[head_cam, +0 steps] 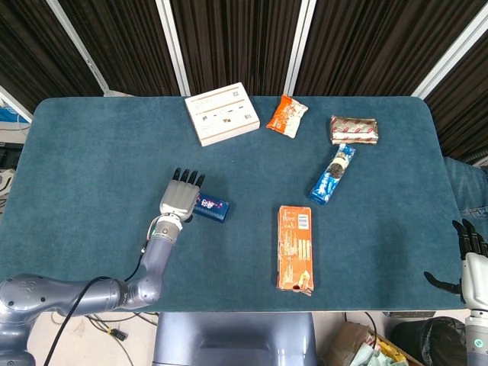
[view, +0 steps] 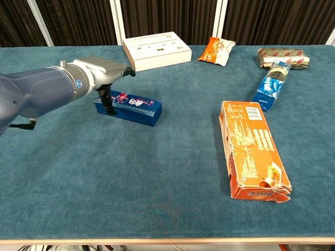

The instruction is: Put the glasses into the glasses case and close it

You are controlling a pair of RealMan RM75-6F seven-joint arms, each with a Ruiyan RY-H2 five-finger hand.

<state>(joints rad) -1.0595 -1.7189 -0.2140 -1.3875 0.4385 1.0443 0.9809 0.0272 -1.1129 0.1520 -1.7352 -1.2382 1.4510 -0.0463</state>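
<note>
Neither view shows any glasses or a glasses case. A small dark blue box point(head_cam: 213, 207) point(view: 131, 107) lies left of the table's middle. My left hand point(head_cam: 180, 197) point(view: 99, 73) hovers over the box's left end. Its fingers are stretched out flat above the box, and the thumb hangs down by the near side of that end. It holds nothing. My right hand point(head_cam: 470, 255) hangs past the table's right front corner with its fingers apart and empty; the chest view does not show it.
A long orange carton point(head_cam: 294, 247) point(view: 253, 149) lies at front centre-right. Along the back sit a white flat box point(head_cam: 222, 113) point(view: 156, 50), an orange snack bag point(head_cam: 287, 116) and a red-and-tan packet point(head_cam: 354, 129). A blue cookie pack point(head_cam: 332, 174) lies right of centre.
</note>
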